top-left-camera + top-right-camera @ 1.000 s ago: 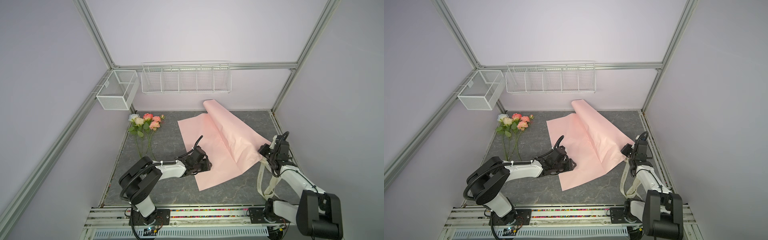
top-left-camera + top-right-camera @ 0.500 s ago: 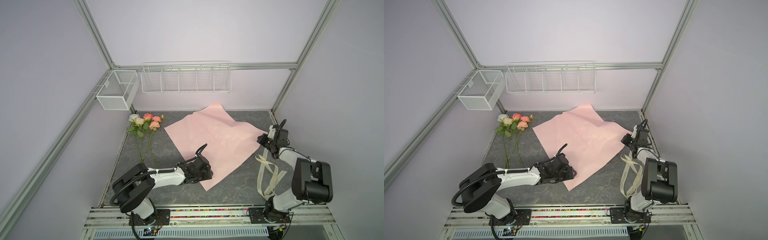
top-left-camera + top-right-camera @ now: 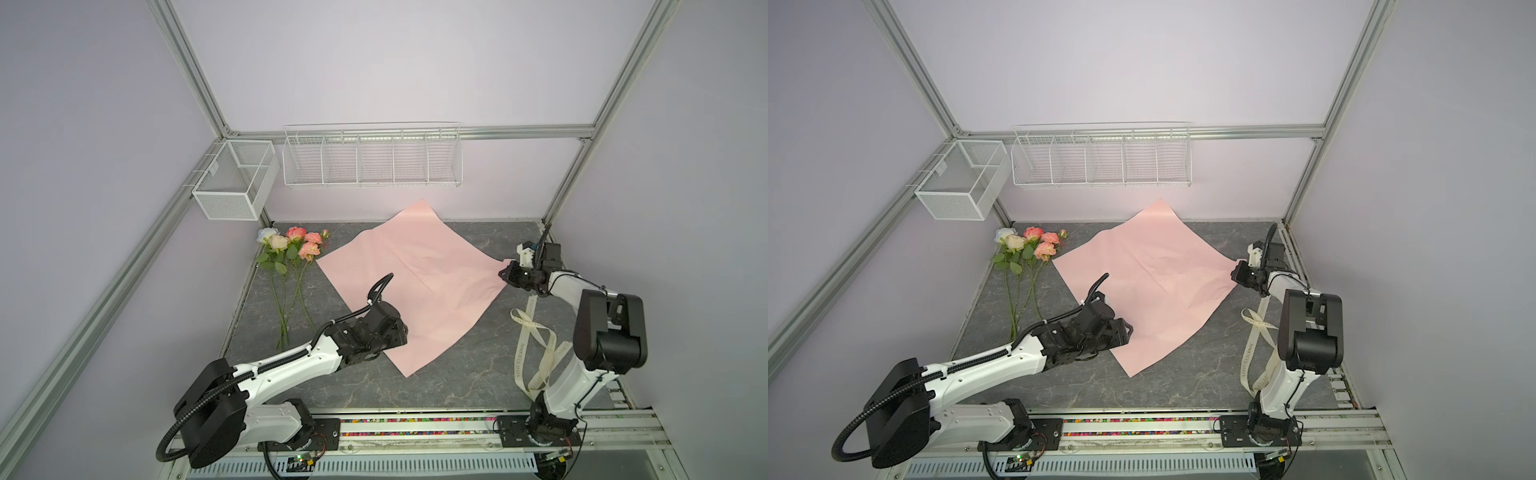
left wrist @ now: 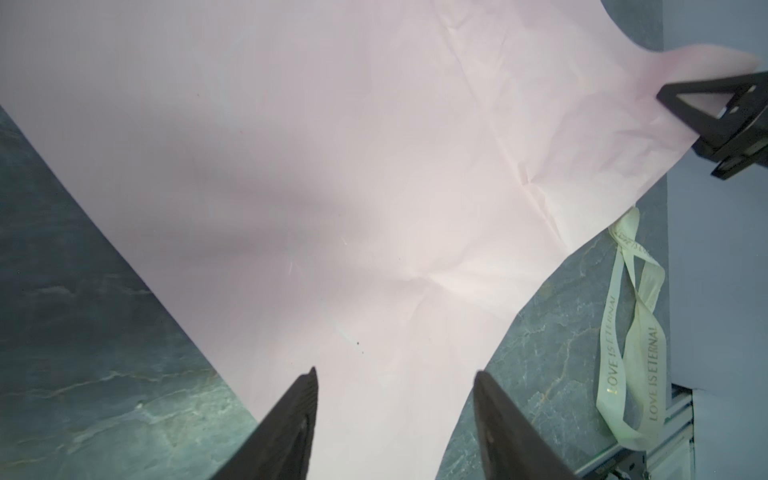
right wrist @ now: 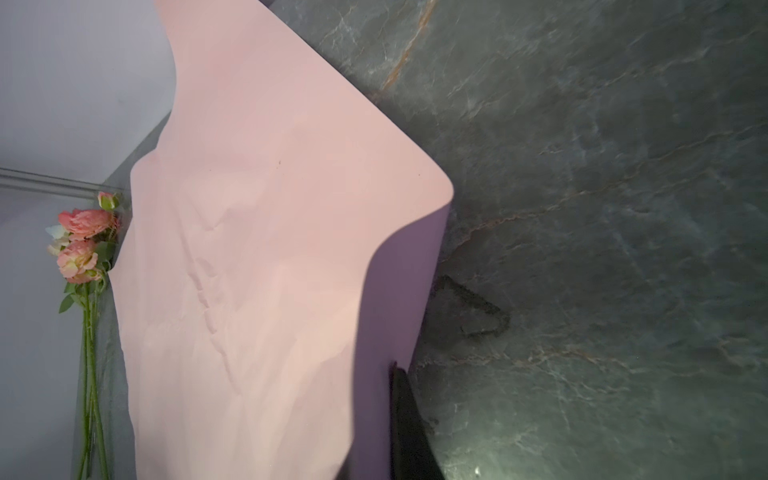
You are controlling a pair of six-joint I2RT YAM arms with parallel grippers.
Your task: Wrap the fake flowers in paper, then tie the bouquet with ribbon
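bouquet of fake flowers (image 3: 277, 242) lying far-left on the desk (image 3: 465, 374) beside pink paper (image 3: 415, 282), left gripper (image 4: 395, 372) jaws apart over paper's near edge, right gripper (image 3: 506, 276) jaws pinched on its right corner

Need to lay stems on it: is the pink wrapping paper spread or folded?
Spread: the pink wrapping paper lies open on the table, only one corner lifted, pinched in the right gripper.

**Right wrist view.** One finger (image 5: 407, 424) of the right gripper (image 3: 506, 274) shows; the mate is hidden behind the wrapping paper (image 5: 270, 270) corner. Behind this claw, its arm (image 3: 606, 328) covers part of the ribbon (image 3: 519, 361) in both top views. Opposite the claw, the bouquet of fake flowers (image 5: 79, 255) has stems running off-frame.
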